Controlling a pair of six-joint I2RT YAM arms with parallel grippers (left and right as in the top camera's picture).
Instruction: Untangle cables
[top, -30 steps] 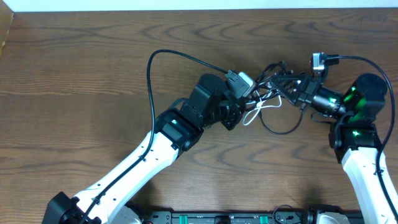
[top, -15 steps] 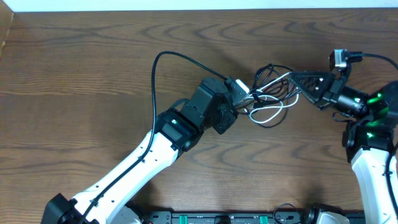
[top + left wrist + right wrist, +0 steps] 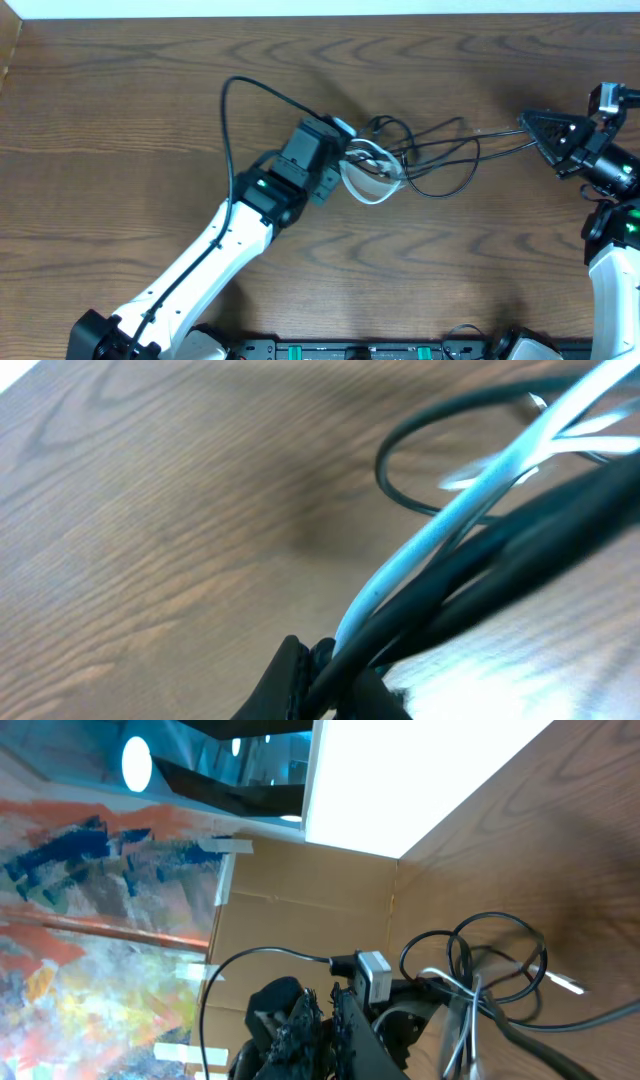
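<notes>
the left pincer and right pincer each grip the cables, stretched between them, but the loops look tangled, so lots is left.

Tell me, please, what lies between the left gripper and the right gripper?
In the overhead view, the tangled cables span from the left gripper to the right gripper: black loops and a white cord over the table.

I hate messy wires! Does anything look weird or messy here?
Yes. The black cords and white cord are snarled in crossing loops mid-table, pulled between the left pincer and right pincer.
</notes>
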